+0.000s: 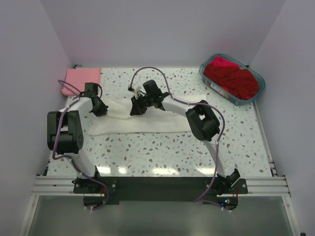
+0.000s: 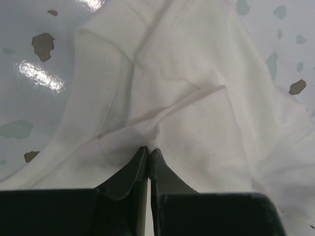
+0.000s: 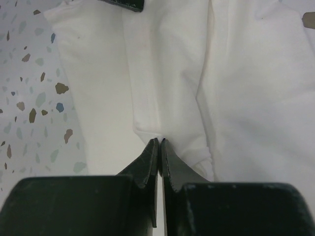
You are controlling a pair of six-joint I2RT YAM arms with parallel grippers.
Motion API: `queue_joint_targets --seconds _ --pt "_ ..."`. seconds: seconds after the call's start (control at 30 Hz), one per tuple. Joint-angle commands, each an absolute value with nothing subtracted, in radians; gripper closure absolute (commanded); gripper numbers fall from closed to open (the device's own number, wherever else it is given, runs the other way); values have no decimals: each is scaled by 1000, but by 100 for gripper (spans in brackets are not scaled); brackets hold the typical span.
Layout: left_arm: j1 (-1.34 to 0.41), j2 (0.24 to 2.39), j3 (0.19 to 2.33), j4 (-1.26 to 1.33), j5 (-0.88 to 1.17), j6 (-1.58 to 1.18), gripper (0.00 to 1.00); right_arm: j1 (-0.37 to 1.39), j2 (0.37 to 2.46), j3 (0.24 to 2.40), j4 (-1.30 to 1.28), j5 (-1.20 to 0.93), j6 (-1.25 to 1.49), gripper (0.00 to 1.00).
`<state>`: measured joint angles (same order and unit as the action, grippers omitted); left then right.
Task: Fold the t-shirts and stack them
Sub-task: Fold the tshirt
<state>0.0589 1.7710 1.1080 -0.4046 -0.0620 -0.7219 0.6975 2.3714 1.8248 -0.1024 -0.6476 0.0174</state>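
Top external view: the white shirt lies as a long band across the middle of the table, its long axis running left to right in the frame. Both arms reach onto its left half, near the upper edge. The left gripper sits close to the band's left end. The right gripper is just to the right of it, so the stretch toward the right of the frame has no hold on it. In the left wrist view the jaws are clenched, and creases in the cloth run in toward the tips, so that gripper appears to pinch the shirt. In the right wrist view the jaws are pressed together where a folded edge ends, but I cannot tell whether cloth is caught between them. The pink shirt lies folded at the upper left, and the red shirts are heaped in the basket at the upper right. Any fold from here would probably carry the left end along the long axis, and the left arm is nearer to that end.
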Motion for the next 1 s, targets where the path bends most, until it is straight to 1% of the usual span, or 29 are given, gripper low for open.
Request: queue_joint_targets --seconds 0.0,0.07,0.13,0.17,0.2,0.23,0.27,0.3,0.33,0.37,0.4,0.43,0.5,0.53,0.57,0.63,0.67,0.73,0.77,0.9,0.97 --pt "48 1746 1080 -394 -84 -741 93 690 2347 1870 -130 -699 -37 96" --pt "48 1747 1074 -391 -100 -741 92 690 2358 1875 -144 -701 -43 94" --pt "48 1744 1072 -394 -110 -746 89 692 2359 1879 -164 -701 -49 90" --pt "48 1737 1072 -394 -113 -747 87 690 2358 1881 -173 -701 -52 84" --pt "46 1730 1074 -396 -117 -750 83 690 2350 1882 -182 -696 -57 80" --pt "48 1717 1080 -400 -129 -750 80 689 2342 1885 -202 -690 -66 72" --pt "46 1717 1083 -403 -136 -752 77 690 2330 1884 -210 -686 -71 68" --pt "48 1698 1086 -406 -143 -752 70 692 2309 1884 -218 -678 -74 64" --pt "46 1687 1097 -416 -158 -752 65 690 2293 1875 -227 -669 -80 61" --pt "48 1666 1101 -422 -166 -752 61 692 2280 1870 -232 -664 -80 53" --pt "45 1655 1106 -429 -172 -747 52 690 2267 1865 -235 -655 -78 50" --pt "43 1643 1115 -440 -184 -742 49 690 2240 1852 -232 -643 -66 50" --pt "28 1612 1118 -445 -189 -732 44 690 2218 1841 -218 -627 -49 49" --pt "19 1602 1121 -448 -192 -730 44 690 2209 1841 -203 -624 -14 50" --pt "8 1589 1123 -449 -192 -726 43 690 2210 1844 -192 -624 -8 53" --pt "-32 1586 1123 -437 -181 -713 46 690 2229 1864 -163 -630 79 57" --pt "-41 1586 1121 -427 -176 -709 48 692 2238 1871 -152 -629 106 61" --pt "-66 1603 1111 -394 -150 -703 52 693 2264 1888 -121 -658 162 64" --pt "-71 1624 1108 -388 -144 -707 54 696 2285 1893 -115 -658 178 68" --pt "-89 1681 1094 -338 -137 -715 61 698 2333 1870 -52 -670 248 74" --pt "-89 1719 1086 -324 -144 -719 62 698 2350 1849 -35 -687 270 76"
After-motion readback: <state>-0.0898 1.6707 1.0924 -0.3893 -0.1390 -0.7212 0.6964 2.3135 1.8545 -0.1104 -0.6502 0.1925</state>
